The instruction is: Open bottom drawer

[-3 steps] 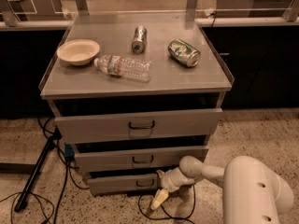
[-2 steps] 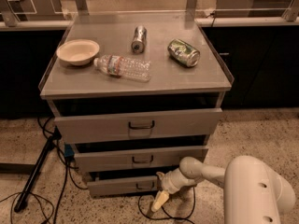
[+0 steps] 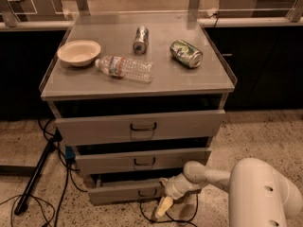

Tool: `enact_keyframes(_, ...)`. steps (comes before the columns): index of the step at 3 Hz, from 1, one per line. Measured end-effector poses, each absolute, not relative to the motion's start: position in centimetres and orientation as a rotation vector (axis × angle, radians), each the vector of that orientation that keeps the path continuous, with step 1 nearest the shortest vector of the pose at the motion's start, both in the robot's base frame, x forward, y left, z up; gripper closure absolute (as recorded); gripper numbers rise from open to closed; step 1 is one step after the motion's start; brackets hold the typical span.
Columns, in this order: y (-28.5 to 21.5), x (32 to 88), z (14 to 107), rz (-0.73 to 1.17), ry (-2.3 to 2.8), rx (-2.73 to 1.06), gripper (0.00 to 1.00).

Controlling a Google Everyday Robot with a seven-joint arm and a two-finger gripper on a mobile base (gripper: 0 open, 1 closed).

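Note:
The bottom drawer (image 3: 125, 189) is the lowest, narrowest grey front of the cabinet, with a small dark loop handle (image 3: 147, 192). It stands pulled out a little, with a dark gap above it. My gripper (image 3: 163, 206) hangs at the end of the white arm (image 3: 203, 176), just right of and below the handle, at the drawer's right end, its pale fingers pointing down toward the floor.
Above are the middle drawer (image 3: 142, 161) and the tall top drawer (image 3: 139, 126), both slightly out. On the cabinet top lie a bowl (image 3: 79, 52), a plastic bottle (image 3: 124, 68), a silver can (image 3: 140, 39) and a green can (image 3: 186, 53). Cables and a black stand leg (image 3: 35, 176) lie on the floor at left.

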State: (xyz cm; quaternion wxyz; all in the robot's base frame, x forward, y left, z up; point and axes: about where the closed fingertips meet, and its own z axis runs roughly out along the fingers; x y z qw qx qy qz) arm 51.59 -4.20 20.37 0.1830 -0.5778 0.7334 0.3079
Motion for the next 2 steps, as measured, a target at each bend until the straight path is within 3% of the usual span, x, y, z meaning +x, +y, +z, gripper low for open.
enact_keyframes(2, -7.8, 44.1, 22.3, 0.955, 2.056, -1.645, 0.00)
